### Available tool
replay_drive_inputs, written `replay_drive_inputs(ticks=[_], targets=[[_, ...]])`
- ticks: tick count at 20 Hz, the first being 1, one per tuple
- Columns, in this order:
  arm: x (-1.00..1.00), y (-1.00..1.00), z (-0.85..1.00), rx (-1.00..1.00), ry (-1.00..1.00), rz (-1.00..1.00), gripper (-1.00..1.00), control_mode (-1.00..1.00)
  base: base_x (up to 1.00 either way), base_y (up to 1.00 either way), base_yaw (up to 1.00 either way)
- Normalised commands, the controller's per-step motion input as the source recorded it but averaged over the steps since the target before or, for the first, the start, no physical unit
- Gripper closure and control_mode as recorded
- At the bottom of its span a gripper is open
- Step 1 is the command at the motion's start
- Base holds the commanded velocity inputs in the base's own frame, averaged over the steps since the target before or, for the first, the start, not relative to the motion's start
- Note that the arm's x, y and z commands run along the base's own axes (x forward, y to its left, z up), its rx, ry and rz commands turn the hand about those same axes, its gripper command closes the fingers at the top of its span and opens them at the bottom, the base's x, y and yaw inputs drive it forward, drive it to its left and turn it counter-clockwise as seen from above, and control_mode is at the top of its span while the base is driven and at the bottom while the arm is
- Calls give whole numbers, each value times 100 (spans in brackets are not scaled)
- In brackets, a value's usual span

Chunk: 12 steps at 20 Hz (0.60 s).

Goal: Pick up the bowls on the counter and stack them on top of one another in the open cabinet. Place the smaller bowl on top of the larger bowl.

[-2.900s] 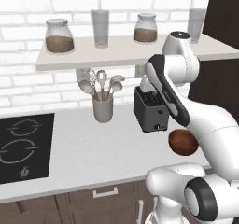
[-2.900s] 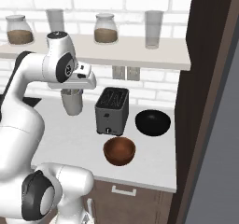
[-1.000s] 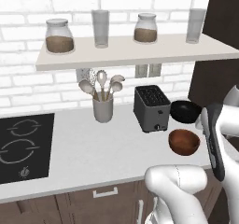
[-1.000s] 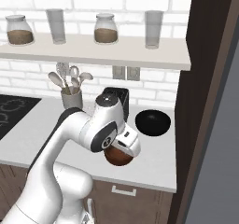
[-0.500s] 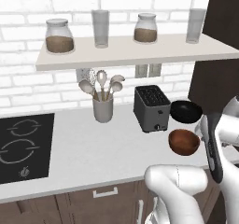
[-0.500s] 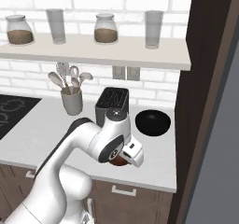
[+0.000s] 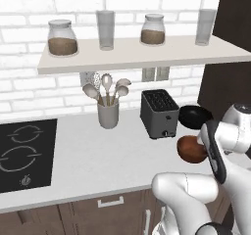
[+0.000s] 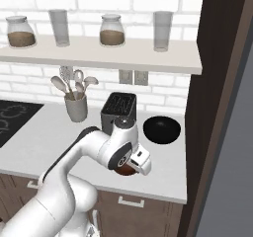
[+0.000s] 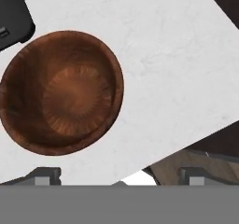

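Two bowls sit on the counter [image 7: 88, 160] right of the toaster [image 7: 159, 112], and you see only the larger one whole from the base cameras. In the right base view the arm's wrist covers most of the smaller bowl [image 8: 124, 169], leaving a brown sliver; in the left base view the forearm cuts its right side. The gripper [image 9: 119, 178] hangs above it, just the finger tips [image 9: 43, 175] showing set wide apart, nothing between them. From the hand view the smaller bowl [image 9: 61, 91] stands upright, mouth up, near the counter's front edge, off-centre between the tips. The larger bowl [image 8: 161, 130] rests behind it, apart, beside the dark cabinet panel [image 8: 217, 83]. The open cabinet [image 7: 142, 55] above carries two jars [image 7: 62, 37] and two glasses [image 7: 105, 29].
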Motion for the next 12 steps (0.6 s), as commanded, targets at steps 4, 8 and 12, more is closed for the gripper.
replay_drive_inputs(ticks=[4,8,12], targets=[[26,0,-27,0,7,0,-100,-100,0,0,0],[23,-1,-34,0,3,0,-100,-100,0,0,0],[16,-8,-30,3,0,0,-100,-100,0,0,0]])
